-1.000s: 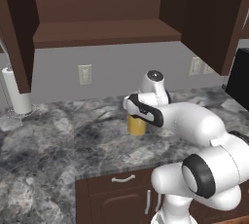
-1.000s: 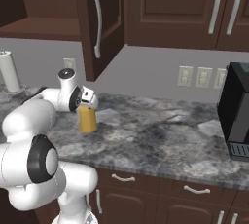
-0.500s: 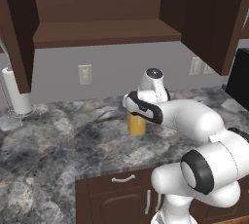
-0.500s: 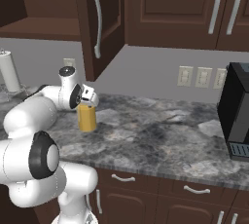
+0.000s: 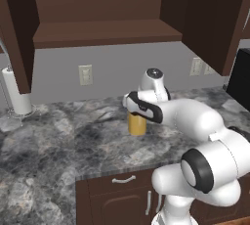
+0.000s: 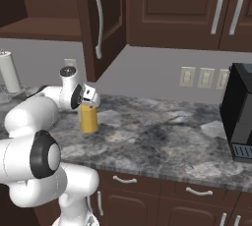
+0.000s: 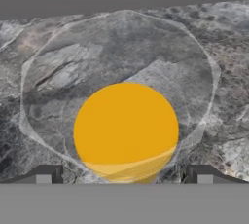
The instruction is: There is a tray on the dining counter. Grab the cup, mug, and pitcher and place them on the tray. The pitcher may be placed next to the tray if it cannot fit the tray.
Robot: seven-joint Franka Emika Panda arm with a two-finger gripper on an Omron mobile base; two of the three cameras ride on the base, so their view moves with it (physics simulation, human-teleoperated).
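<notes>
- Hovering right above the pitcher (image 5: 137, 124), the hand (image 5: 135, 106) is pointing down at it from the end of the white arm (image 5: 188, 116), which is reaching across the counter (image 5: 58, 146).
- The pitcher is standing upright on the grey-and-black marbled counter, some way in from the front edge, with orange-yellow liquid showing in its lower part in both base views (image 6: 88, 118).
- Looking down from the hand view, the pitcher's clear rim (image 7: 121, 91) is appearing as a wide ring, and the orange-yellow liquid is sitting as a round disc low inside that ring.
- The two dark fingertips (image 7: 44, 174) are standing wide apart, one at each lower corner of the hand view, with the pitcher's near wall lying between them; they are gripping nothing, and I cannot tell whether either tip is touching the glass.
- A paper towel roll (image 5: 19, 94) is standing on its holder at the far left of the counter, well apart from the pitcher.
- A black coffee machine (image 6: 240, 119) is sitting at the right end of the counter against the wall.
- Dark wooden cabinets (image 6: 172, 9) are hanging above, and wall outlets (image 6: 204, 77) are showing on the grey backsplash.
</notes>
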